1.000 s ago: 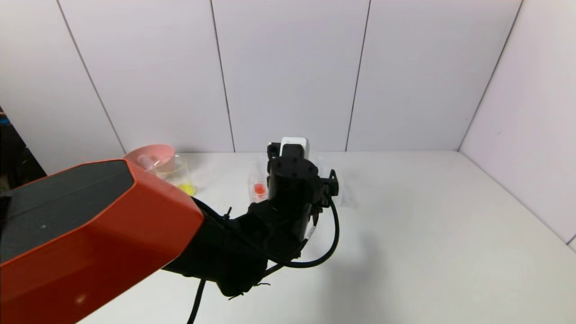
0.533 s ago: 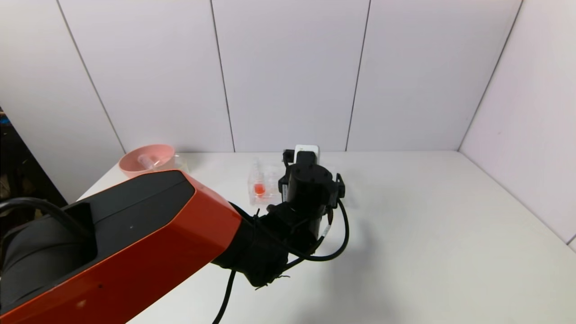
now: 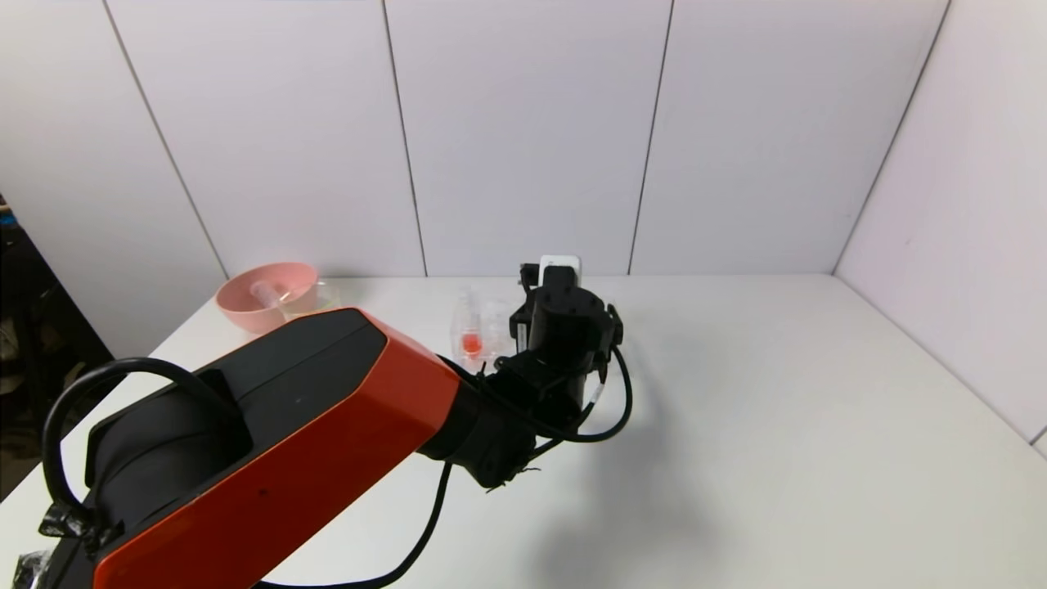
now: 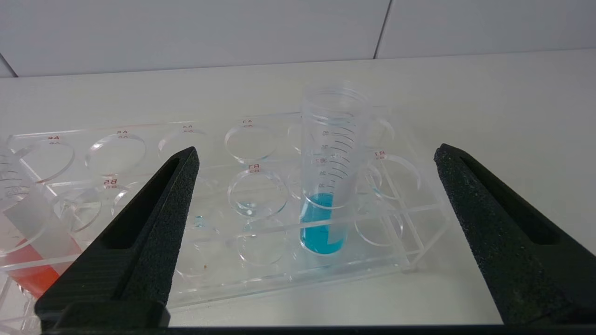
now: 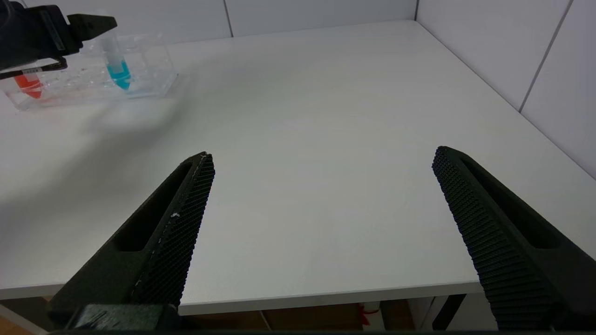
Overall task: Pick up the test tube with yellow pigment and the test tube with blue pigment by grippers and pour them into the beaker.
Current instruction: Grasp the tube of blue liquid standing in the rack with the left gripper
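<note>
White wall panels back a white table (image 3: 777,425), and near its far edge stands a clear acrylic tube rack (image 4: 260,204). Reaching over the table toward that rack is the left gripper (image 4: 316,186), its black jaws spread wide and holding nothing. Between those jaws, a little farther off and not touched by either, stands the test tube with blue pigment (image 4: 328,186), upright in a hole near one end of the rack, with blue liquid filling only its rounded bottom. Toward the opposite end of the rack, outside the left jaw, sits a tube with red liquid (image 4: 28,260), leaning slightly.

From the head view the wrist of the left arm hides the blue tube; only the red one (image 3: 470,342) shows beside it. Well to the left, at the table's back corner, is a pink bowl (image 3: 266,294) with a clear tube lying in it, and just beside the bowl a clear beaker (image 3: 321,296), mostly hidden behind the arm.

Above the table near its near edge, well apart from the rack, the right gripper (image 5: 321,232) hovers with its jaws wide apart and nothing between them.
</note>
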